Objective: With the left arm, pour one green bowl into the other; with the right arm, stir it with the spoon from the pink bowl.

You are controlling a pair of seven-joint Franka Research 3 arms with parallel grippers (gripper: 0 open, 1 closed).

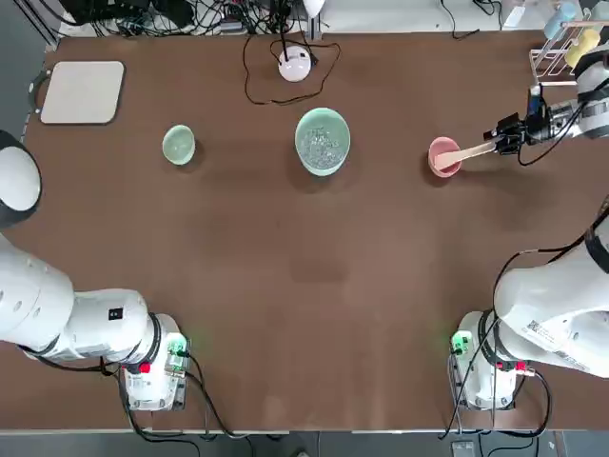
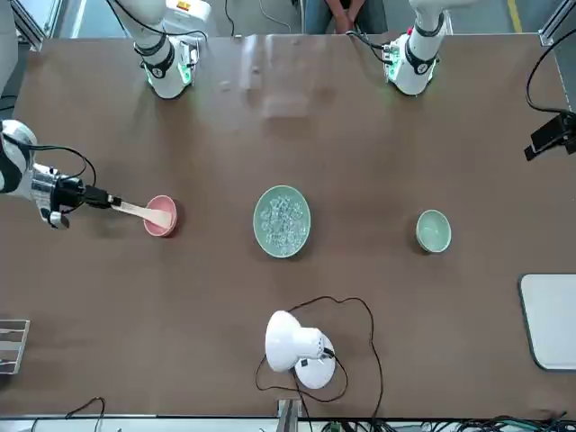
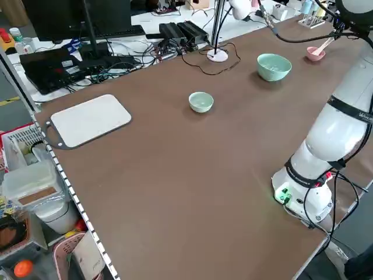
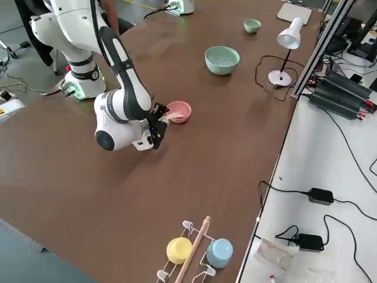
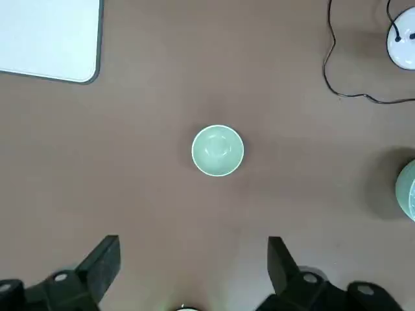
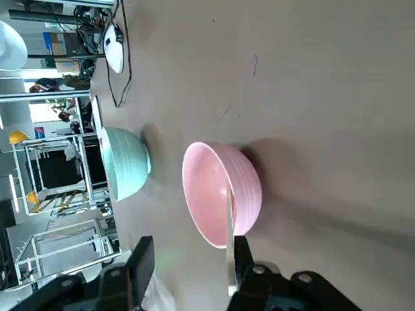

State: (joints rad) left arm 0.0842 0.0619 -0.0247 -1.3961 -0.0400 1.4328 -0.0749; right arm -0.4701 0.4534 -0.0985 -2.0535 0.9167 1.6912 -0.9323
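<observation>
Looking down from the top view, you see the right gripper at the right edge, at the spoon handle's end, the spoon's head resting in the pink bowl. The big bowl sits upper centre, the small bowl upper left; bare table fills the lower half.

From the front view, the gripper comes in at mid-left and the spoon slants into the pink bowl.

In the right wrist view, the fingers stand partly apart; the spoon runs along one finger, but you cannot tell whether it is gripped.

In the left wrist view, the left gripper hangs wide open and empty above the small bowl.
</observation>
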